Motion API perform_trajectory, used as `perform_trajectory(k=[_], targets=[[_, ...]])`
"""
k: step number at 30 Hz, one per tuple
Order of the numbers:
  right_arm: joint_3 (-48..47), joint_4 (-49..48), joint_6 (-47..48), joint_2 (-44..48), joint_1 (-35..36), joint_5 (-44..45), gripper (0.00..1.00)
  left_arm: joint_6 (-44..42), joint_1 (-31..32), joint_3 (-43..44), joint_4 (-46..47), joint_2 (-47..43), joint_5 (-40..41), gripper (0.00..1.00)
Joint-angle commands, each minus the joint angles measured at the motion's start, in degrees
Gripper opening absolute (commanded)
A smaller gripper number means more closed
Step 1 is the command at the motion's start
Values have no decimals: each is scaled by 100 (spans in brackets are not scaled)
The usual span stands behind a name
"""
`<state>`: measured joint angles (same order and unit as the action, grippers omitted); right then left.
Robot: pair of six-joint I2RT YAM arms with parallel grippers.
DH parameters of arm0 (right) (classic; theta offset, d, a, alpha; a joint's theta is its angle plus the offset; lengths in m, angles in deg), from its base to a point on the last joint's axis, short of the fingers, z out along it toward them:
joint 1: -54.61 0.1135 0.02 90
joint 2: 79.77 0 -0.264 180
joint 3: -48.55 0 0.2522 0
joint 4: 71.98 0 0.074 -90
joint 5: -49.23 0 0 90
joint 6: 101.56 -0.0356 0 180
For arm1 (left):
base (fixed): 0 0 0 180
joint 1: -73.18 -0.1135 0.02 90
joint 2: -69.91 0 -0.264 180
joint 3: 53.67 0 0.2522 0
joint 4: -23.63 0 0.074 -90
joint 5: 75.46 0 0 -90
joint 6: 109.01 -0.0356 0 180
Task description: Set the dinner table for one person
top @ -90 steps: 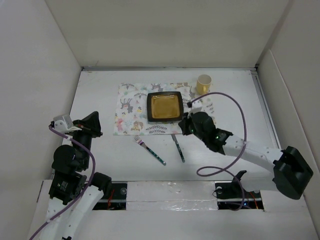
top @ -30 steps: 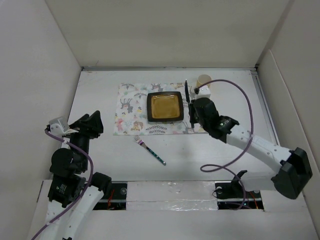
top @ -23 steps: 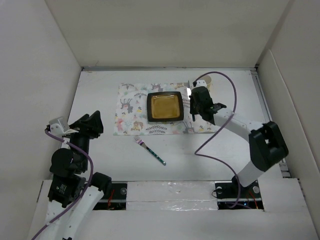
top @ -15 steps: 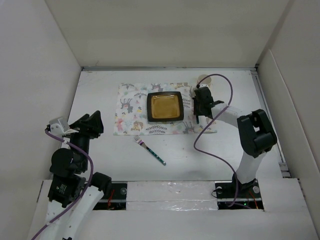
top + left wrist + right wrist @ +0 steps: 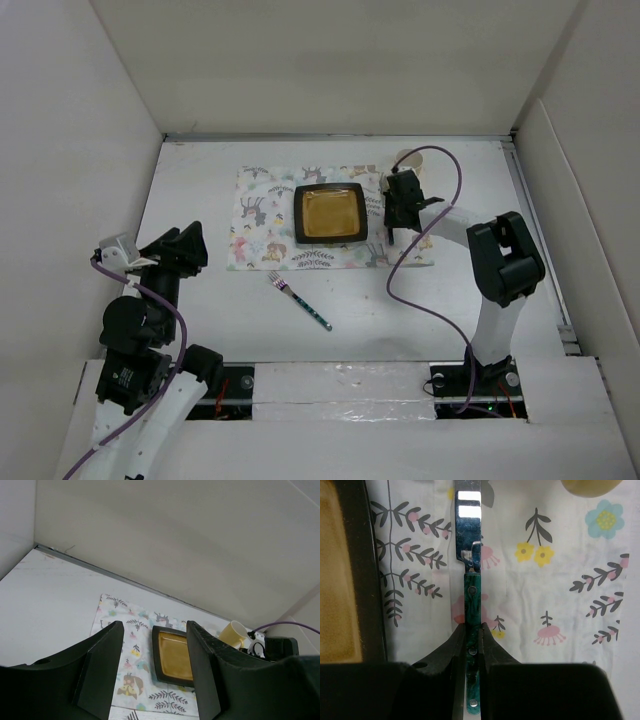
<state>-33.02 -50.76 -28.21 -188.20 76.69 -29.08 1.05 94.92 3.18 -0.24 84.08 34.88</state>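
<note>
1. The dinner table is the white board under both arms. The patterned placemat lies at its far centre and carries the square dark plate with the amber centre
2. The right gripper is clamped on the green handle of the knife. The blade points away from the wrist, over the placemat, parallel to the plate's right edge and just beside it. Whether the blade touches the cloth cannot be told
3. Three seconds ago the knife lay on the bare board near the fork, below the placemat. It is now right of the plate, near the yellow cup
4. Since half a second ago the right arm has folded in further, and its gripper has shifted slightly toward the far wall
5. The fork lies unmoved on the board below the placemat, tines toward the cloth
6. The left gripper hangs above the left side of the board with fingers spread and empty. Its pose matches that of one second ago
</note>
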Motion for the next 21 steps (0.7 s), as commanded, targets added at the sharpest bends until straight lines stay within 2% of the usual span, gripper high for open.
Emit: perform_trajectory(k=[1, 10, 13, 14, 15, 21], targets=[[-189, -26, -207, 102, -29, 141, 0, -1, -20, 6, 263, 77, -65, 50], [22, 79, -366, 111, 129, 229, 0, -1, -20, -2, 246, 50, -74, 50], [5, 123, -401, 181, 182, 396, 14, 7, -20, -11, 255, 42, -83, 50], [-21, 159, -392, 181, 182, 422, 24, 7, -20, -3, 238, 50, -65, 50], [-65, 220, -384, 190, 182, 457, 29, 16, -20, -2, 220, 59, -74, 50], [-48, 396, -287, 760, 348, 677, 41, 25, -20, -2, 220, 33, -65, 50]])
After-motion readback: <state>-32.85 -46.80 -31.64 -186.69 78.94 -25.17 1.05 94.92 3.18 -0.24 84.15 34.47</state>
